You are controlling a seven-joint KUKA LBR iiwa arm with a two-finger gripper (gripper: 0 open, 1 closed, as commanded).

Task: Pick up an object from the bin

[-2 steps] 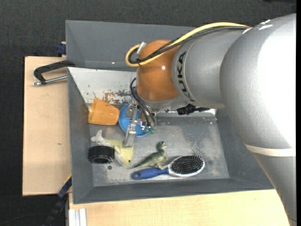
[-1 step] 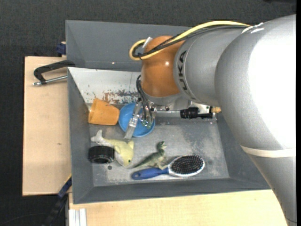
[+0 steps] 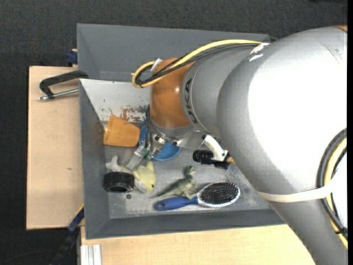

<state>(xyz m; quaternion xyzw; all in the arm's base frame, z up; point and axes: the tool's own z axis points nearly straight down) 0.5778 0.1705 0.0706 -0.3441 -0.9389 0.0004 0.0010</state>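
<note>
Looking down into the grey bin (image 3: pixel 92 148), we are seeing the arm (image 3: pixel 276 120) reaching in from the right, its orange wrist cover (image 3: pixel 168 101) hanging over the bin's middle. The gripper (image 3: pixel 138 158) is pointing down and leftward, its tip sitting just beside a pale yellow lump (image 3: pixel 144 176) in the left near part of the bin. An orange-tan block (image 3: pixel 121 132) is lying close on the far side. We are not managing to tell whether the gripper is open or closed, or gripping anything. A blue round thing (image 3: pixel 167 151) is lying just right of it. A black wheel (image 3: pixel 117 182), a small white figure (image 3: pixel 114 163), a green toy lizard (image 3: pixel 179 186), a blue-handled hairbrush (image 3: pixel 205 196) and a black-and-white capped piece (image 3: pixel 212 155) are lying scattered toward the near side.
</note>
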